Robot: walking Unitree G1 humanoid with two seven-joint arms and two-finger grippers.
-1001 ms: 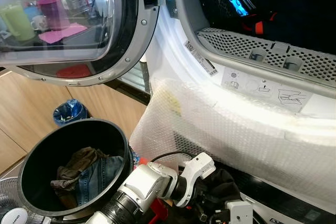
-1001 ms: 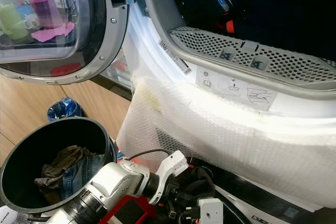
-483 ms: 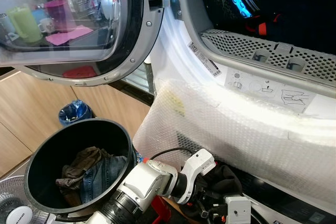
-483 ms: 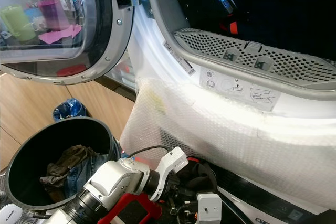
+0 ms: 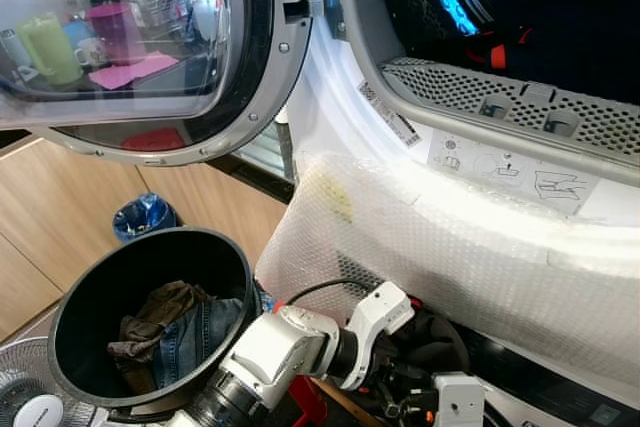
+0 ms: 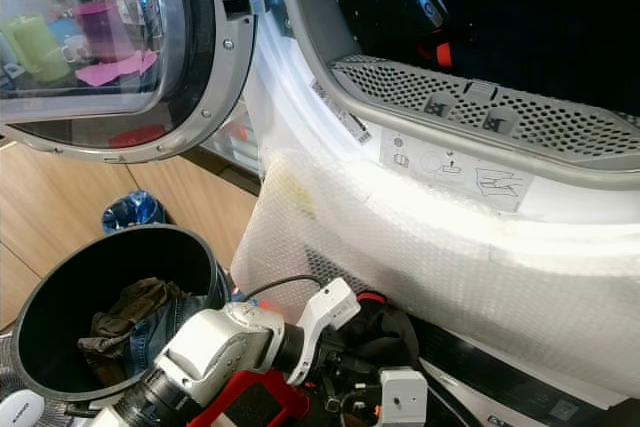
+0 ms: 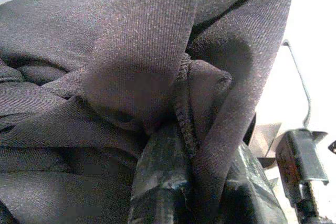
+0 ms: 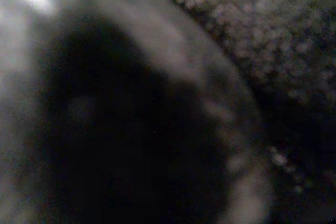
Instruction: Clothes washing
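The washer drum [image 5: 540,17] gapes above and ahead of you, its door [image 5: 150,47] swung left; the dark garment [image 7: 142,77] hangs low beneath the opening, pinched in your left gripper [image 7: 178,192] — the nearer arm — so lift it up and forward

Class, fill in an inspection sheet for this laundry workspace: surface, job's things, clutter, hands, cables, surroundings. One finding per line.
Surface: wooden cabinet fronts; bubble wrap draped over the machine's front below the opening.
Job's things: washing machine with door swung open; black bucket holding jeans and a brown garment; dark garment.
Clutter: blue bin on the floor; white fan beside the bucket.
Hands: left hand shut on the dark garment, low before the machine; right hand's state cannot be told, its wrist view dark and blurred.
Cables: black cable looping over the left wrist.
Surroundings: cups and a pink cloth seen through the door glass.
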